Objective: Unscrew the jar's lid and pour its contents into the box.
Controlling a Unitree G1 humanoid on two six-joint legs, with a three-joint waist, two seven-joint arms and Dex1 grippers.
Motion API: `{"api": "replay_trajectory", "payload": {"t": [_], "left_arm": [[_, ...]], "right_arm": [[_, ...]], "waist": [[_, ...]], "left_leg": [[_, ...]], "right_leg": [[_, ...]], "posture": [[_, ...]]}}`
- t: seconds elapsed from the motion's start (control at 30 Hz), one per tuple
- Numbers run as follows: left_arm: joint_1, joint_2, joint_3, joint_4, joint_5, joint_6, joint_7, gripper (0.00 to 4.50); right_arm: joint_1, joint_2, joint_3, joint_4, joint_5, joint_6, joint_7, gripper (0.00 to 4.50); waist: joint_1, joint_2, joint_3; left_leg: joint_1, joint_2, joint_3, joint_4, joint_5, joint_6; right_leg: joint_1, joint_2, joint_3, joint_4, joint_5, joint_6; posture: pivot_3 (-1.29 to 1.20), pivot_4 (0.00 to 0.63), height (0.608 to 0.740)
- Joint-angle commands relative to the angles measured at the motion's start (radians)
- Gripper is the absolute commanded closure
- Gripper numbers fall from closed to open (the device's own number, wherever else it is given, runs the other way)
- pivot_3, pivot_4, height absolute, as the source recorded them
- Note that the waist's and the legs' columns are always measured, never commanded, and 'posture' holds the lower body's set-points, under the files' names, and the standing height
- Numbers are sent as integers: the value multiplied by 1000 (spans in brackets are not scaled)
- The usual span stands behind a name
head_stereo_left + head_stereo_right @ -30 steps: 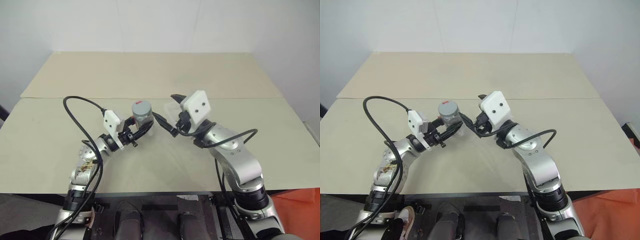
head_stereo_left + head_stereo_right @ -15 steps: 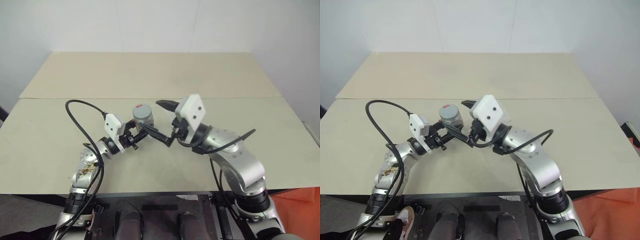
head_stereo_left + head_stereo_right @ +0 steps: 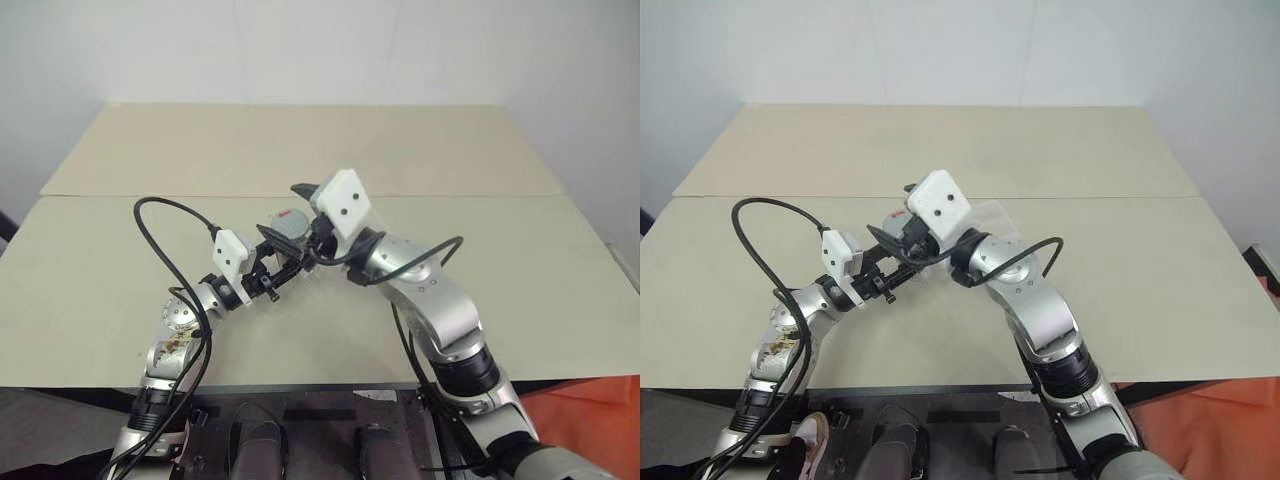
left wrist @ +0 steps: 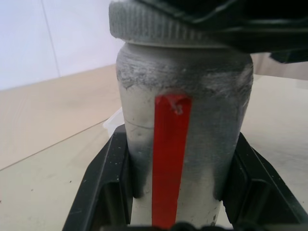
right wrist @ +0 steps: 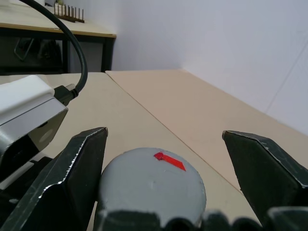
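My left gripper is shut on the jar, a silvery-white cylinder with a red stripe, and holds it upright above the table. Its black fingers press the wall on both sides. The grey lid, marked with a small red tag, sits on the jar. My right gripper hangs over it, open, with one finger on each side of the lid and a gap to its rim. A whitish clear corner of the box shows past the right gripper's white block.
The beige table has a seam running across it and a wall behind. A black cable loops up from the left arm. Open tabletop lies to the left and right of both arms.
The right gripper has swung left and slightly up, from beside the jar to straddling its lid, still open. The left gripper has kept the jar in place.
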Motion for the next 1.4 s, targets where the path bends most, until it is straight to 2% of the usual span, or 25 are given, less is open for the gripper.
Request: {"api": "replay_trajectory", "payload": {"t": [0.03,0.43,0.9,1.4], "left_arm": [[-7,5,9,-44,-16,-11,-3,2535],[16,7,31,-38,-12,-28,16,2535],[56,29,66,-59,-16,-38,34,2535],[26,40,66,-37,-18,-27,6,2535]], "right_arm": [[-26,4,-8,-5,-20,-26,-7,36],[-6,-20,-73,-39,33,22,15,36],[16,-80,-77,-66,73,23,43,36],[43,-114,-109,-103,90,23,53,36]], "waist": [[0,0,0],[0,0,0],[0,0,0],[1,0,0]], "left_leg": [[0,0,0,0,0,0],[0,0,0,0,0,0],[0,0,0,0,0,0],[0,0,0,0,0,0]], "right_leg": [[0,0,0,0,0,0],[0,0,0,0,0,0],[0,0,0,0,0,0],[0,0,0,0,0,0]], "posture": [[0,150,740],[0,150,740],[0,150,740],[0,150,740]]}}
